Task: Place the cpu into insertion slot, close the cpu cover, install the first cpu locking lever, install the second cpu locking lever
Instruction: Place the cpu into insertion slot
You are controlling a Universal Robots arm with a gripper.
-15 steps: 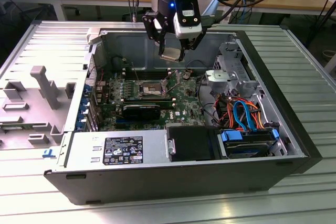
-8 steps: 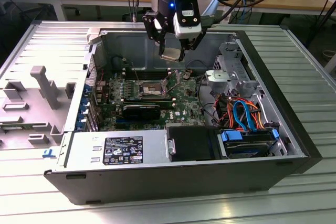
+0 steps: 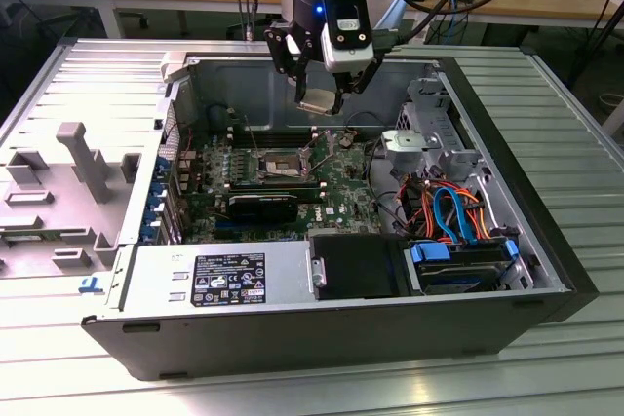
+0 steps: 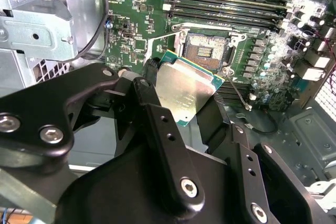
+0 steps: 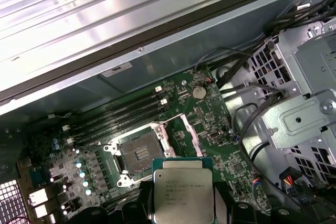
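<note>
Silvery-tan, the small flat square cpu sits clamped by its edges between the 2 fingers of the black gripper, held above the open silver-rimmed square insertion slot in the green circuit board, clear of it.

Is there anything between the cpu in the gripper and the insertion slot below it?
Nothing visible. The gripper holds the cpu above the insertion slot, whose dark centre lies bare; the cpu cover is swung open beside it.
</note>
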